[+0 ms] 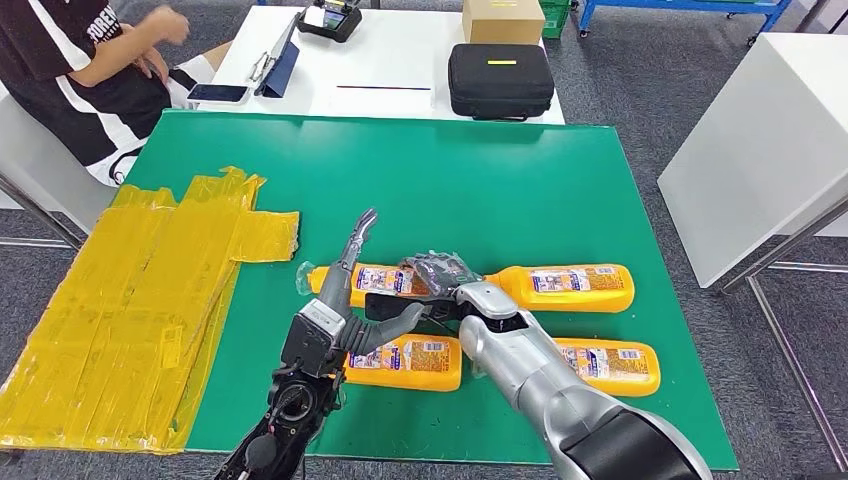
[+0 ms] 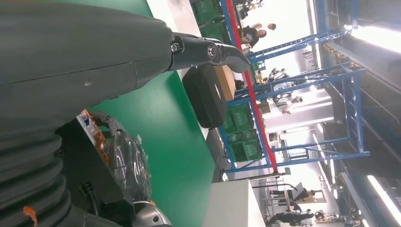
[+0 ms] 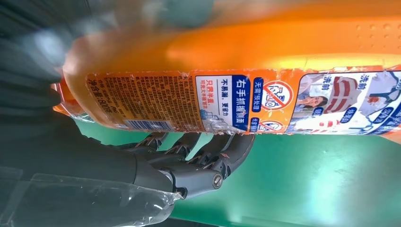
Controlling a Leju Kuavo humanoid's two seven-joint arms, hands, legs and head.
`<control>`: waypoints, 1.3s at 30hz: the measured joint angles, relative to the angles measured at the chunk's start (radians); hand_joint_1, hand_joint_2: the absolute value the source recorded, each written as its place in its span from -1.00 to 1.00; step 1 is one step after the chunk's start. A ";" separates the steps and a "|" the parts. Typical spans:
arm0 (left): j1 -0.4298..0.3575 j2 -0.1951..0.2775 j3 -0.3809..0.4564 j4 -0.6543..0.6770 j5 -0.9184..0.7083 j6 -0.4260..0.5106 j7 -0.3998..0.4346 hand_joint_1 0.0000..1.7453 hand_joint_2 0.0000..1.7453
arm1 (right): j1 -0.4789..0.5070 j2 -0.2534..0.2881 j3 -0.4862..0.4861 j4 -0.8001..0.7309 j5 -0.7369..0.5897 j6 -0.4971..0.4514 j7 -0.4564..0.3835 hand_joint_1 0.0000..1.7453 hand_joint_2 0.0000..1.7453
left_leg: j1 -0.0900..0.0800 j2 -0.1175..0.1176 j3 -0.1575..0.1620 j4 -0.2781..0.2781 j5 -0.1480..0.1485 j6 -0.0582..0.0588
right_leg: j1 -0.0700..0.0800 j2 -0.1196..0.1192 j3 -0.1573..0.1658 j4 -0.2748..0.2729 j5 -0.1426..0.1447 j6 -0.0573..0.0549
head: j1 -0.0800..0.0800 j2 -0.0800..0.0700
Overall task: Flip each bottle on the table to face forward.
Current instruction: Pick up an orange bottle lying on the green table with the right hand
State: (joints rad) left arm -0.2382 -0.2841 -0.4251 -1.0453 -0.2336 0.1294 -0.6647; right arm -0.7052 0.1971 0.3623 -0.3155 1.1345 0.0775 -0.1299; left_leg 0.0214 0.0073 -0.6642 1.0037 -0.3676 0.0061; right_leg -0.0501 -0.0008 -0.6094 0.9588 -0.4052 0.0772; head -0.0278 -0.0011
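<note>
Four orange bottles lie on their sides on the green table (image 1: 500,190). My right hand (image 1: 440,275), dark and wrapped in clear plastic, grips the rear left bottle (image 1: 378,280) near its base end. In the right wrist view its fingers (image 3: 203,158) curl under that bottle's (image 3: 236,61) label. My left hand (image 1: 345,300) is spread at the same bottle's cap end, its fingers pointing away from me and its thumb (image 1: 395,325) reaching toward the right hand. The rear right bottle (image 1: 572,287), front left bottle (image 1: 415,362) and front right bottle (image 1: 612,366) lie untouched.
A crumpled yellow plastic sheet (image 1: 130,310) covers the table's left part. Behind it stands a white table (image 1: 400,60) with a black case (image 1: 500,80), a cardboard box (image 1: 503,20) and a phone (image 1: 217,93). A seated person (image 1: 90,70) is at the back left. Another white table (image 1: 760,150) stands to the right.
</note>
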 joint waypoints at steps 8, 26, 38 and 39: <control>0.034 0.014 0.018 -0.047 -0.004 0.006 0.012 -1.00 1.00 | 0.000 0.001 0.020 0.001 0.016 -0.006 0.026 0.90 1.00 | 0.000 0.000 0.001 0.000 0.000 0.000 | 0.000 0.000 0.001 0.000 0.000 0.000 | 0.000 0.000; 0.080 0.023 0.028 -0.093 -0.021 -0.001 0.019 -1.00 1.00 | 0.012 -0.002 0.033 0.004 0.036 -0.020 0.061 -1.00 1.00 | 0.000 0.000 0.001 0.000 0.001 0.000 | 0.000 0.000 0.001 0.000 0.000 0.000 | 0.000 0.000; 0.081 0.024 0.035 -0.096 -0.030 -0.017 0.033 -1.00 1.00 | 0.024 -0.010 0.036 0.013 0.053 0.018 0.106 -1.00 1.00 | 0.000 0.000 0.001 0.000 0.001 0.000 | 0.000 0.000 0.000 0.000 0.001 -0.001 | 0.000 0.000; 0.080 0.024 0.036 -0.096 -0.030 -0.017 0.034 -1.00 1.00 | 0.024 -0.010 0.036 0.013 0.054 0.021 0.108 -1.00 1.00 | 0.000 0.000 0.001 0.000 0.001 0.000 | 0.000 0.000 0.000 0.000 0.001 -0.001 | 0.000 0.000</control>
State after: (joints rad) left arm -0.1581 -0.2598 -0.3895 -1.1414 -0.2636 0.1127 -0.6310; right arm -0.6815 0.1874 0.3986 -0.3025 1.1890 0.0988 -0.0219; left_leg 0.0215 0.0071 -0.6635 1.0037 -0.3668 0.0065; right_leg -0.0499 -0.0006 -0.6095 0.9586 -0.4044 0.0760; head -0.0278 -0.0011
